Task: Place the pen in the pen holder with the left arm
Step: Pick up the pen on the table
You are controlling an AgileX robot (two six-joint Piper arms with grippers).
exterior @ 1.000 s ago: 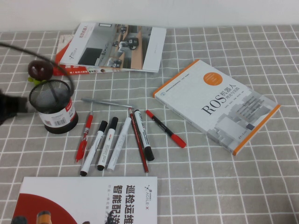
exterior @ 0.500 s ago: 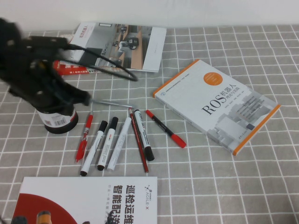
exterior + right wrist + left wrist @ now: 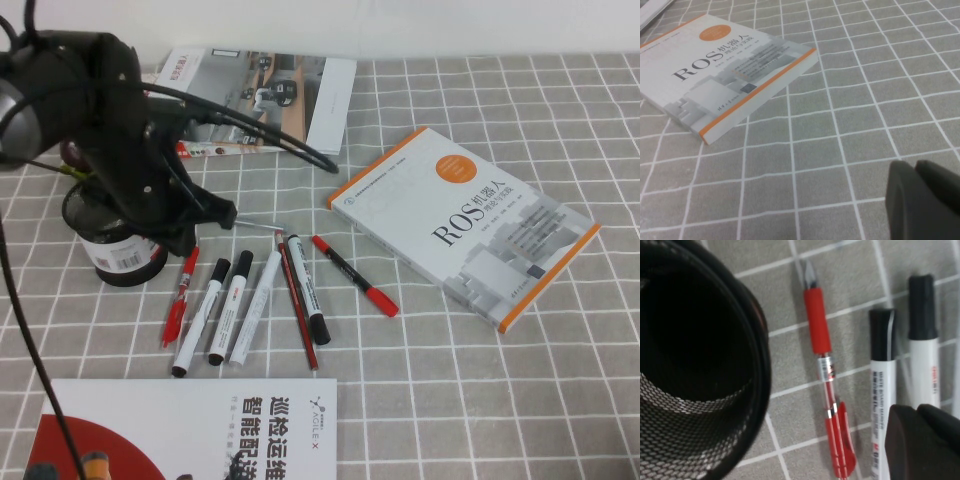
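"ROS" book (image 3: 470,222); "WHITE BOARD MARKER" pen (image 3: 883,390)

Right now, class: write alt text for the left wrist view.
The shut left gripper hangs above two black-capped white markers, beside a red pen and the black mesh pen holder on a grey checked cloth.

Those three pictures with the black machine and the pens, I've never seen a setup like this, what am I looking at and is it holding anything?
It is a two-armed table robot. The high view looks down from above; the other two come from cameras on each wrist. The black left arm reaches over the pen holder, a mesh cup; its left gripper is shut, holding nothing, above the pen, a thick white marker among other markers and red pens. The right gripper appears only in its own camera, shut and empty over the checked cloth near the ROS book. Magazines lie around.
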